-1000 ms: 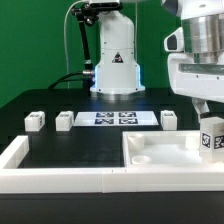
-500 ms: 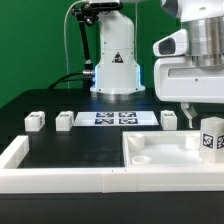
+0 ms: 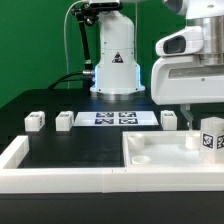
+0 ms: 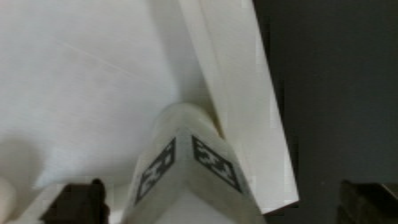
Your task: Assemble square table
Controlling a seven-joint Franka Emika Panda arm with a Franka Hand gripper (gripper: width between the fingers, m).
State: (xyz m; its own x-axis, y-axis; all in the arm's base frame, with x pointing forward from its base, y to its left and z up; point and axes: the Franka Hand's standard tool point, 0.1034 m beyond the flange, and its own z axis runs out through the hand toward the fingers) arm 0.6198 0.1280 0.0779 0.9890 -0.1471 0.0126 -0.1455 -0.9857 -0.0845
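The white square tabletop (image 3: 160, 152) lies at the front on the exterior view's right, rim up. One tagged leg block (image 3: 211, 137) stands upright in its near right corner. My gripper (image 3: 205, 110) hangs just above that block, open and touching nothing. In the wrist view the same leg block (image 4: 192, 165) sits below and between my dark fingertips (image 4: 75, 200), beside the tabletop's rim (image 4: 240, 80), and the gripper (image 4: 219, 205) is wide apart. Three more leg blocks (image 3: 35, 121) (image 3: 66, 120) (image 3: 169, 119) rest in a row on the black table.
The marker board (image 3: 118, 118) lies flat between the loose leg blocks. A long white rail (image 3: 55, 178) borders the table's front and left. The arm's white base (image 3: 115, 60) stands behind the board.
My gripper has opened wider at the same height above the leg block, which stays standing in the tabletop's corner. The other parts have not moved.
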